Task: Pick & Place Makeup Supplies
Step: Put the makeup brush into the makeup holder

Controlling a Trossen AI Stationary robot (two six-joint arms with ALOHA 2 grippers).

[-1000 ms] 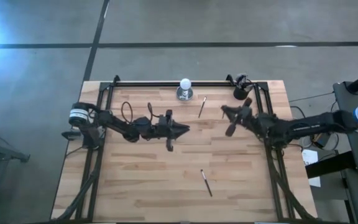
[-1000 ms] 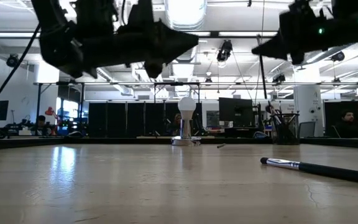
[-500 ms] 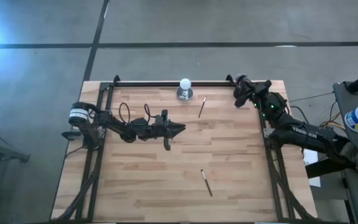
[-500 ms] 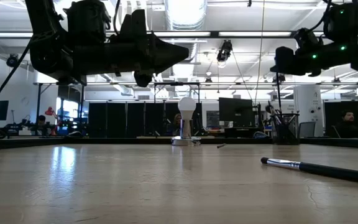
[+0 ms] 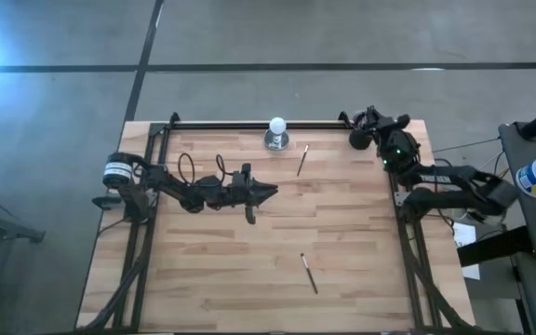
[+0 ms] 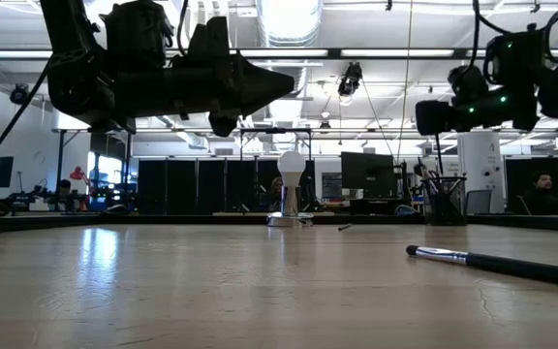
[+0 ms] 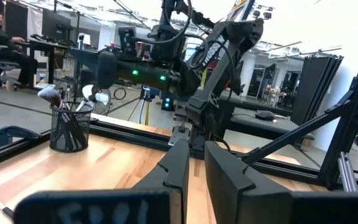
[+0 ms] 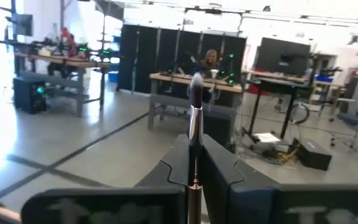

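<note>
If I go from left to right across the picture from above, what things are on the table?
Left gripper → white ball → brush → black cup → right gripper.

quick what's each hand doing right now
left hand: nearly closed, holding nothing, hovering mid-table.
right hand: closed on a makeup brush, near the black cup.
</note>
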